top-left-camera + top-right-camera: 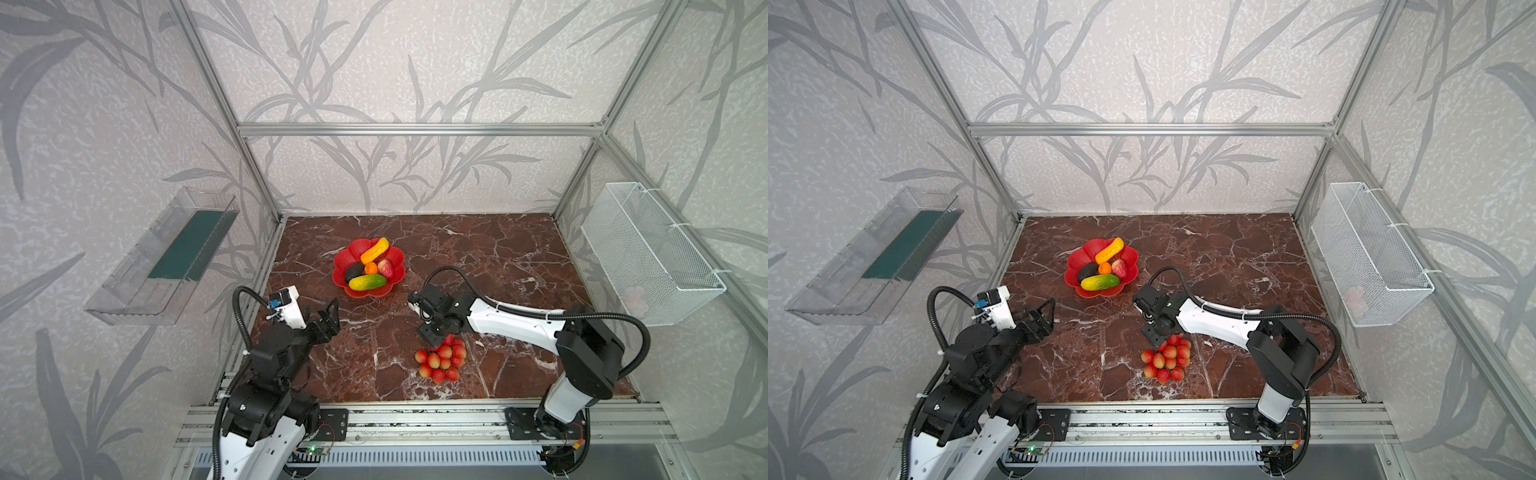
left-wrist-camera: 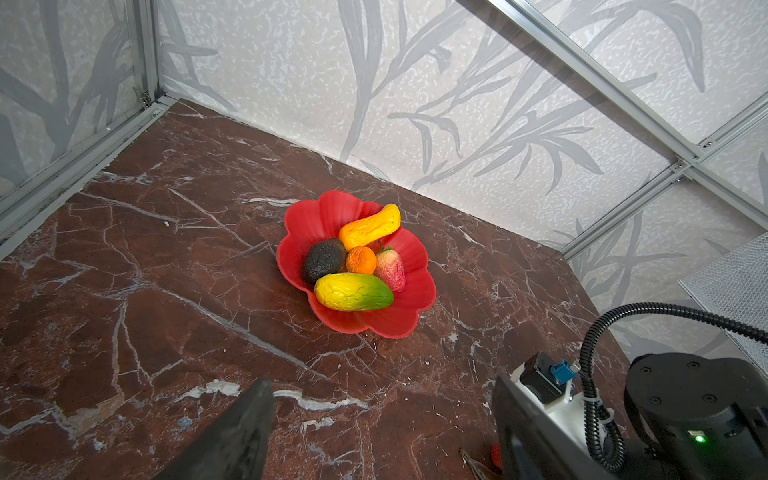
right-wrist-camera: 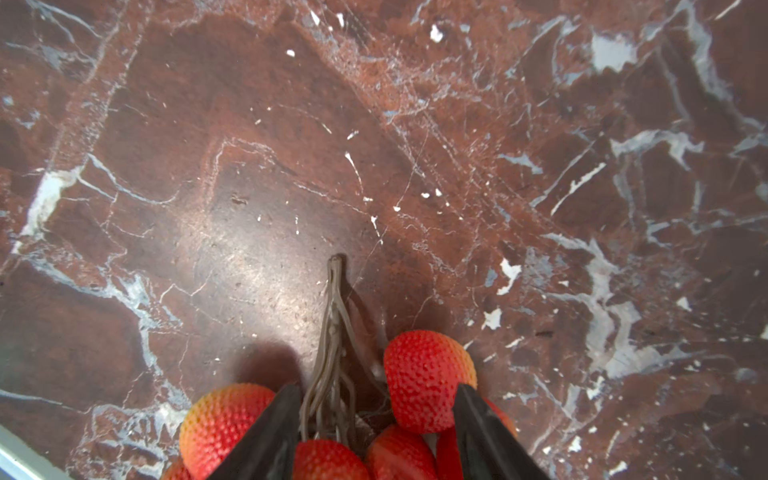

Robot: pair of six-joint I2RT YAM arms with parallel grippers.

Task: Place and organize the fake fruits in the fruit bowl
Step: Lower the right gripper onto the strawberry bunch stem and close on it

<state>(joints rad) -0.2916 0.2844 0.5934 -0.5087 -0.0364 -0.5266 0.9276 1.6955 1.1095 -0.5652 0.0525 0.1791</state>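
The fruit bowl (image 1: 348, 254), five fake fruits (image 1: 368, 282) inside, sits on the red-brown marble tabletop (image 1: 478, 249), boxed in by leaf-papered walls (image 1: 374, 83) and an aluminium frame (image 1: 415, 129). Near the bowl, my right gripper (image 3: 377, 386) stands spread astride the stem (image 3: 332, 316) of the bunch of red balls (image 1: 442, 358) lying on the marble. My left gripper (image 1: 326, 316) hangs open, empty.

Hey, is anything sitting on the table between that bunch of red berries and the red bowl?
Nothing visible. Only bare table separates the bunch and the bowl, though five fruits already fill its middle.

R claw (image 1: 1158, 337) at berry bunch (image 1: 1166, 358).
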